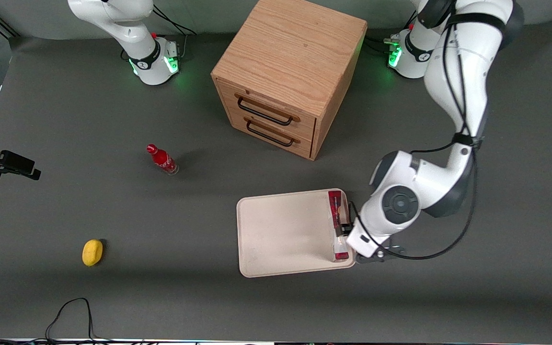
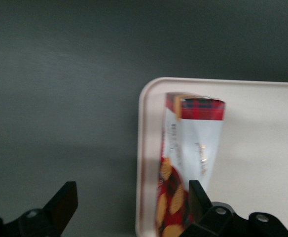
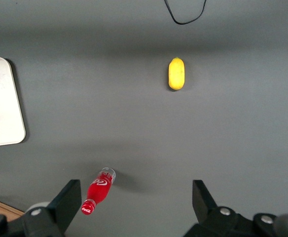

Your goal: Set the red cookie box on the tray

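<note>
The cream tray (image 1: 281, 230) lies on the dark table, nearer the front camera than the cabinet. The red cookie box (image 1: 336, 225) rests on its long thin edge on the tray, just inside the rim at the working arm's end. In the left wrist view the cookie box (image 2: 191, 158) shows its white face and tartan end, with the tray rim (image 2: 143, 148) beside it. My left gripper (image 1: 346, 229) hangs well above that rim and is open. The gripper (image 2: 131, 190) is well above the rim and the box, with no finger close against the box's white face.
A wooden drawer cabinet (image 1: 290, 76) stands farther from the front camera than the tray. A small red bottle (image 1: 162, 159) and a yellow object (image 1: 92, 252) lie toward the parked arm's end. A black cable (image 1: 70, 311) loops near the table's front edge.
</note>
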`<state>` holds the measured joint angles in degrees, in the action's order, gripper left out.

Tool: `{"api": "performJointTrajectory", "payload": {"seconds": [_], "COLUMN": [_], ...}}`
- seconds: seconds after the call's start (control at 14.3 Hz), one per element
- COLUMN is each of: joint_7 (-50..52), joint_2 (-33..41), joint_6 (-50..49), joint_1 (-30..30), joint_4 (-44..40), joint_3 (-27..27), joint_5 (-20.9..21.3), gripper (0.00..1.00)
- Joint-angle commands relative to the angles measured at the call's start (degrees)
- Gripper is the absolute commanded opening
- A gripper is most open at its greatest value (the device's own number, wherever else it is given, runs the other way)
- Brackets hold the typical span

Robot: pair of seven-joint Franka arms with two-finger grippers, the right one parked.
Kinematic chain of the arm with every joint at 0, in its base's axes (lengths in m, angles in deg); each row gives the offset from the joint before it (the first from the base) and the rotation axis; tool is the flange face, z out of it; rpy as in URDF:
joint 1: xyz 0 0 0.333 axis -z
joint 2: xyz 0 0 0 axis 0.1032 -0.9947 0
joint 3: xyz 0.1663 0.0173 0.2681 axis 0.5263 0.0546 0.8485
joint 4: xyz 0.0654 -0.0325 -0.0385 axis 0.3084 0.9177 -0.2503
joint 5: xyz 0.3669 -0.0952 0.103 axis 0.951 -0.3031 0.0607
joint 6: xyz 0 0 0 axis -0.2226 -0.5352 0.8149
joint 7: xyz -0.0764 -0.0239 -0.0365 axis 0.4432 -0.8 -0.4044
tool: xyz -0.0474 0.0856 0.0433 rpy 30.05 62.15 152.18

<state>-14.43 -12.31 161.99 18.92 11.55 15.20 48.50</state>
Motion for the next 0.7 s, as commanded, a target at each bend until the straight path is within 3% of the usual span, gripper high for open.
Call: {"api": "performJointTrajectory", "payload": {"seconds": [0.0,0.21,0.42,0.63], "joint_7": [-2.9,-3.4,-5.5,-12.2], "joint_2": [8.1,14.3,24.0,30.9], "joint_6": [-5.2,-10.9,-12.2,-13.3], "joint_1": [-1.1,-3.7,-7.7,-15.6], "joint_4": [4.6,7.7,16.2,22.3], "joint_3": [-0.1,-0.2,-0.3,-0.3], "joint_5": [0.5,0.4,0.2,-4.5], "gripper": [1.0,1.0,1.0,1.0]}}
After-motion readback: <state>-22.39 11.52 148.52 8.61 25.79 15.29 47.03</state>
